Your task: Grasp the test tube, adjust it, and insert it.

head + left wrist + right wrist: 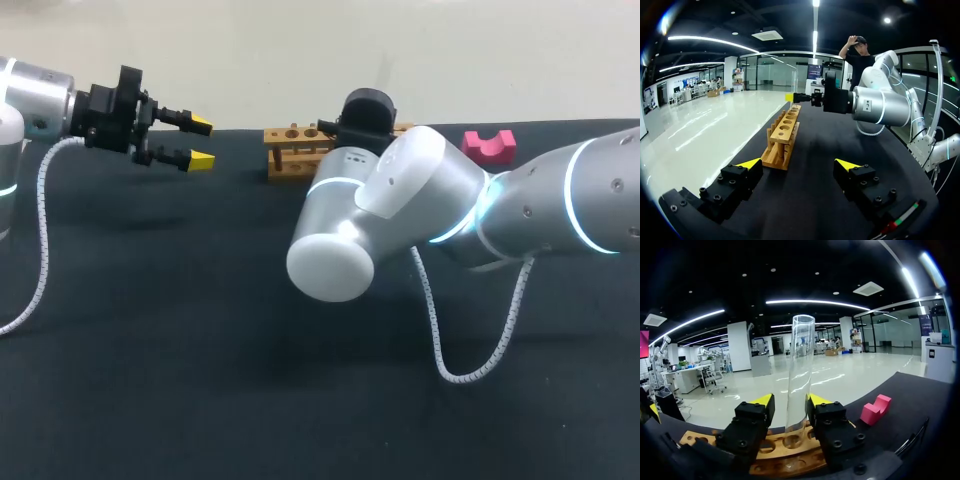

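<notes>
The left gripper (202, 142) is hovering wide open over the table's left side. The right gripper (788, 402) is part open around the upright glass test tube (800, 365) at the wooden rack (785, 452). Any tilt or offset is risking the base catching a hole's rim and slipping or cracking.

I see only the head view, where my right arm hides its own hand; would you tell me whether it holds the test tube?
Observer: No. The right wrist view shows the right hand part open around the clear test tube, which is upright.
Operator: Where is its lower end?
Observer: Right over a hole in the wooden rack; I cannot tell whether it has entered.
Operator: And the left side?
Observer: The left wrist view shows the left hand open, with the rack lengthwise ahead and its nearer holes empty.
</notes>
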